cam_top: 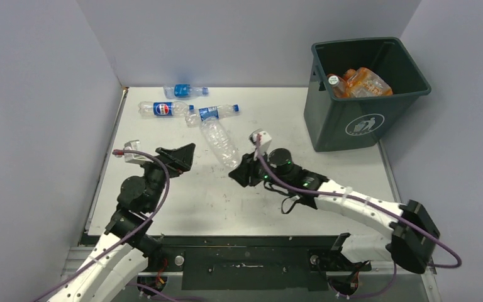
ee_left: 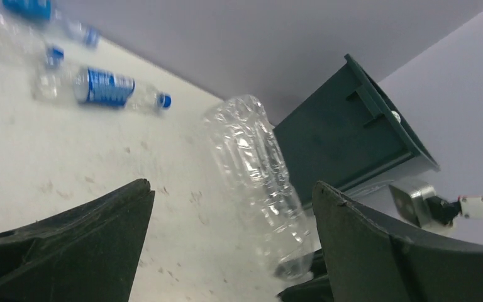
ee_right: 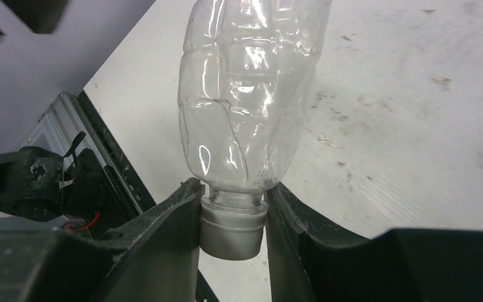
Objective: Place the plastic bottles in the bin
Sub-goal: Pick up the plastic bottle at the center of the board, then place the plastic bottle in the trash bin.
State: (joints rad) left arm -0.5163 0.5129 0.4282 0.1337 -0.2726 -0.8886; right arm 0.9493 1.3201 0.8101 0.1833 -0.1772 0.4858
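From above, the bin (cam_top: 336, 129) stands at the far right of the table (cam_top: 182, 201), a white litter symbol (cam_top: 365, 124) on its front; orange bottles (cam_top: 368, 83) lie inside it, their labels too small to read. Left of the bin, by the back wall, lie three labelled bottles; the Pepsi bottle (cam_top: 163, 109) shows the round red, white and blue emblem on a blue band; the blue-wrapped bottle (cam_top: 185, 90) behind it and the blue-banded bottle (cam_top: 212, 113) nearer the bin carry print too small to read. The plain clear bottle (cam_top: 220, 143) lies left of the bin and nearer the arms, its neck end at the right gripper (cam_top: 238, 168); the grip itself is hard to make out here. The left gripper (cam_top: 179, 157) sits further left of the bin, apart from every bottle.

In the left wrist view, the left gripper (ee_left: 231, 184) has its jaws spread wide, holding nothing; the clear bottle (ee_left: 255, 176) shows in the gap but beyond the tips, tilted, just left of the bin (ee_left: 346, 126), its neck lowest and partly hidden; the blue-banded bottle (ee_left: 104, 87) lies far left of the bin, its lettering blurred.

In the right wrist view, the right gripper (ee_right: 233, 223) is clamped on the grey cap (ee_right: 233, 234), its fingers (ee_right: 170, 220) pressing either side; the crumpled clear bottle (ee_right: 245, 107) juts straight out from the jaws over the table (ee_right: 415, 94), its base cut off at the top edge; a dark part with a red wire (ee_right: 22, 182) at the left is hard to identify.
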